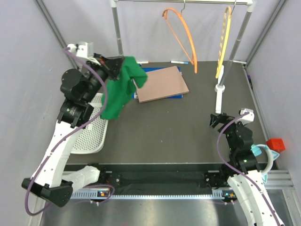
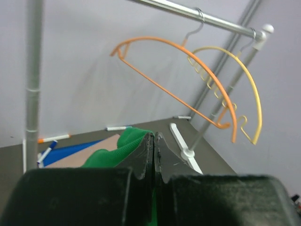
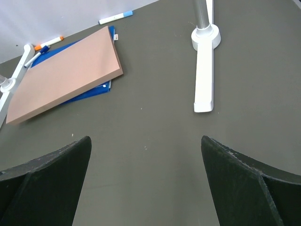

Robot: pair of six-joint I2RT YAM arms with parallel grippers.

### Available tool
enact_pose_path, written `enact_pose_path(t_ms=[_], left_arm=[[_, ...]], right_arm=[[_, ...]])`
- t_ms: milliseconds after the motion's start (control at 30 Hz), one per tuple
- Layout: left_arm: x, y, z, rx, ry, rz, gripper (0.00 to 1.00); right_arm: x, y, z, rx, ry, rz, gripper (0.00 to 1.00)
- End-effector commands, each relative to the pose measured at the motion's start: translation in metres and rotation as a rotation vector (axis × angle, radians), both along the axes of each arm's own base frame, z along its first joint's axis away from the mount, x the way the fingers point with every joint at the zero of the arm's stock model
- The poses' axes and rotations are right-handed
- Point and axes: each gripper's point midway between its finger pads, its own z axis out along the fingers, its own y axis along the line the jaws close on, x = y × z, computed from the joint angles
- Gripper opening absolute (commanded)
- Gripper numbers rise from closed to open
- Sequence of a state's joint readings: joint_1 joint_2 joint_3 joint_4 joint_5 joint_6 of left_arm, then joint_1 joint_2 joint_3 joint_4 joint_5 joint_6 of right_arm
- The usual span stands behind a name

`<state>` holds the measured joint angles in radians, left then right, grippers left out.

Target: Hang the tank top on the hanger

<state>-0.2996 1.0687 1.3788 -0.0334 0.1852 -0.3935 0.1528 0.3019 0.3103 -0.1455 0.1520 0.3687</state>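
Note:
My left gripper (image 1: 117, 66) is shut on the bright green tank top (image 1: 120, 89), held raised at the left of the table so the fabric hangs down. In the left wrist view the closed gripper (image 2: 154, 136) pinches green fabric (image 2: 123, 146). The orange hanger (image 1: 181, 35) hangs from the rail at the back, to the right of the tank top; it also shows in the left wrist view (image 2: 188, 70). My right gripper (image 1: 221, 118) is open and empty, low over the table at the right; in its wrist view (image 3: 146, 146) only bare table lies between the fingers.
A yellower notched hanger (image 1: 225, 37) hangs right of the orange one. The rack's posts (image 1: 115, 28) and white foot (image 1: 219, 96) stand at the back. A brown board on a blue folder (image 1: 160, 84), markers (image 1: 179, 62), a white mesh tray (image 1: 91, 134), a red block (image 1: 276, 143).

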Motion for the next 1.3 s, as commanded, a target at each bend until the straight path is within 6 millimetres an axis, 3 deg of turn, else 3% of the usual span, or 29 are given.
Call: enact_pose_path(t_ms=[0,33,67,100,167,200,233,267,333,400,433,467,500,567,633,733,767,967,1100,1267], left_arm=[[-0.012,-0.042,-0.010,0.040,0.002,-0.074,0.00],[-0.009,-0.055,-0.041,0.063,0.059,-0.093,0.00],[-0.017,-0.074,-0.059,0.077,0.088,-0.141,0.00],[-0.013,-0.085,-0.097,0.100,0.144,-0.146,0.00],[-0.023,-0.113,-0.141,0.121,0.206,-0.222,0.00],[-0.027,-0.124,-0.183,0.160,0.269,-0.263,0.23],[-0.031,-0.134,-0.200,0.179,0.293,-0.309,0.40],[-0.033,-0.146,-0.230,0.226,0.351,-0.333,0.53],[-0.028,-0.139,-0.271,0.330,0.433,-0.261,0.81],[-0.028,-0.125,-0.286,0.366,0.451,-0.179,0.87],[-0.028,-0.117,-0.286,0.373,0.438,-0.149,0.97],[-0.030,-0.108,-0.270,0.344,0.392,-0.117,0.98],[-0.034,-0.101,-0.278,0.355,0.395,-0.107,0.99],[-0.037,-0.084,-0.273,0.328,0.380,-0.046,0.99],[-0.041,-0.070,-0.298,0.337,0.436,0.006,0.99],[-0.042,-0.039,-0.331,0.364,0.527,0.151,0.99],[-0.044,-0.034,-0.336,0.370,0.544,0.169,0.99],[-0.070,-0.035,-0.382,0.354,0.681,0.097,0.94],[-0.085,-0.032,-0.405,0.336,0.751,0.075,0.88],[-0.094,-0.022,-0.426,0.369,0.812,0.098,0.81]], right_arm=[[0.001,0.000,0.028,0.019,-0.051,-0.002,1.00],[0.000,-0.001,0.027,0.018,-0.048,-0.003,1.00],[0.000,-0.001,0.026,0.022,-0.045,-0.004,1.00],[0.000,0.000,0.025,0.020,-0.041,-0.002,1.00],[0.000,0.000,0.021,0.025,-0.034,-0.002,1.00],[0.000,0.000,0.020,0.025,-0.034,-0.002,1.00],[0.000,0.001,0.019,0.027,-0.029,0.001,1.00],[0.001,0.002,0.016,0.028,-0.023,0.007,1.00],[0.002,0.005,0.012,0.027,-0.009,0.024,1.00],[0.004,0.010,0.008,0.005,0.002,0.056,0.99],[0.006,0.014,0.004,0.006,0.021,0.077,0.98],[0.007,0.018,0.000,0.005,0.033,0.102,0.97],[0.009,0.022,0.003,0.009,0.020,0.121,0.96],[0.012,0.032,-0.004,0.027,0.039,0.157,0.95],[0.015,0.042,-0.005,0.042,0.034,0.187,0.93],[0.015,0.075,-0.003,0.069,0.009,0.279,0.93],[0.009,0.094,-0.004,0.077,0.012,0.335,0.93],[0.000,0.144,-0.016,0.112,0.064,0.416,0.93],[-0.004,0.163,-0.020,0.137,0.078,0.449,0.93],[-0.009,0.172,-0.036,0.129,0.127,0.450,0.93]])
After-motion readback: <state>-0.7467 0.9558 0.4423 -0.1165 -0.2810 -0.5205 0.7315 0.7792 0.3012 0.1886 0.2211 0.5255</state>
